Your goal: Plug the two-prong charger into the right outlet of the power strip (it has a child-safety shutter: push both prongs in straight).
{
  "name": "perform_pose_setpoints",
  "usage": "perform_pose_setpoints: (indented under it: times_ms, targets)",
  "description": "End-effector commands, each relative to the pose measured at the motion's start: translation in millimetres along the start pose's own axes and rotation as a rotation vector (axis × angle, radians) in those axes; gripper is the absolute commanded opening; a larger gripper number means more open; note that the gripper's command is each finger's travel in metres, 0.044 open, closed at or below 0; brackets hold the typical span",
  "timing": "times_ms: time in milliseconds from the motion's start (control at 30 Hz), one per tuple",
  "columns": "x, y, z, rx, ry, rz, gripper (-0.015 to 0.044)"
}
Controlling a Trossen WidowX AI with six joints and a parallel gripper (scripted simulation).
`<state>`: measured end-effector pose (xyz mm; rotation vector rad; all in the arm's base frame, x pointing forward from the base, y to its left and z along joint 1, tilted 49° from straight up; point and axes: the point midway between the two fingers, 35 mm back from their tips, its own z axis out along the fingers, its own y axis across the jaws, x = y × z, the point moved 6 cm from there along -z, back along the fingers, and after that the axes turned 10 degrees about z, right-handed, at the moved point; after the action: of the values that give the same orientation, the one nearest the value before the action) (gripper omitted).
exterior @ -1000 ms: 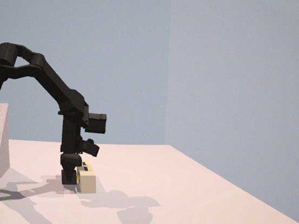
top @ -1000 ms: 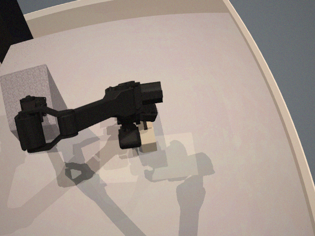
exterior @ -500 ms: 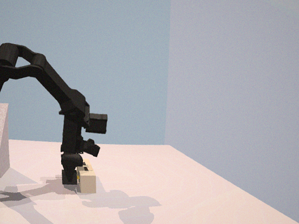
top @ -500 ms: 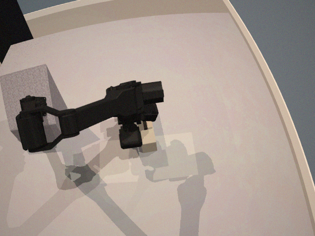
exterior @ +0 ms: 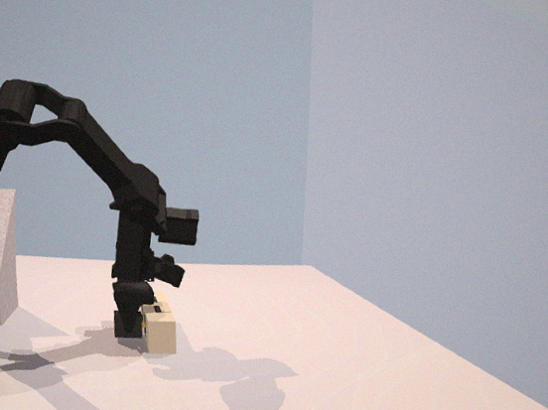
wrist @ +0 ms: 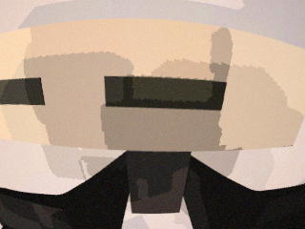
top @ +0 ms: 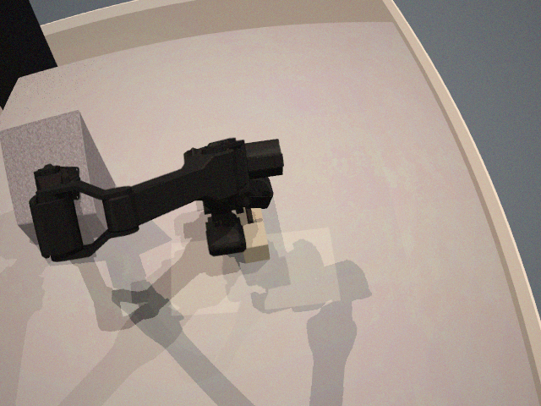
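Observation:
The cream power strip (top: 256, 236) (exterior: 160, 333) (wrist: 167, 40) stands on the table, with dark rectangular marks on its top. My gripper (top: 226, 238) (exterior: 128, 325) (wrist: 154, 156) is low beside it and shut on the dark charger (wrist: 158, 167). In the wrist view the charger's front end meets the strip's near edge, roughly centred below the larger dark mark. No prongs show there. A small yellow bit (exterior: 143, 325) shows between gripper and strip in the exterior view. The outlet face is hidden, so I cannot tell how far the prongs are in.
A speckled grey block (top: 47, 148) (exterior: 4, 293) stands at the left, beside the arm's base. A raised pale rim (top: 454, 109) edges the table (top: 415, 283) (exterior: 371, 380). Shadows of the arm lie across the table around the strip.

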<state>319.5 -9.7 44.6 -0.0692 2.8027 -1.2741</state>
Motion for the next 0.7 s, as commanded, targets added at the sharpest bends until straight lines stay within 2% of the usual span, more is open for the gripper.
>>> perform_pose_setpoints:
  times_ms: [0, 667]
  targets:
    - [-8.4, 0.3, -1.0, -0.005, -0.016, 0.020, 0.0000]
    - [-14.6, 1.0, -0.9, -0.005, -0.016, 0.020, 0.0000]
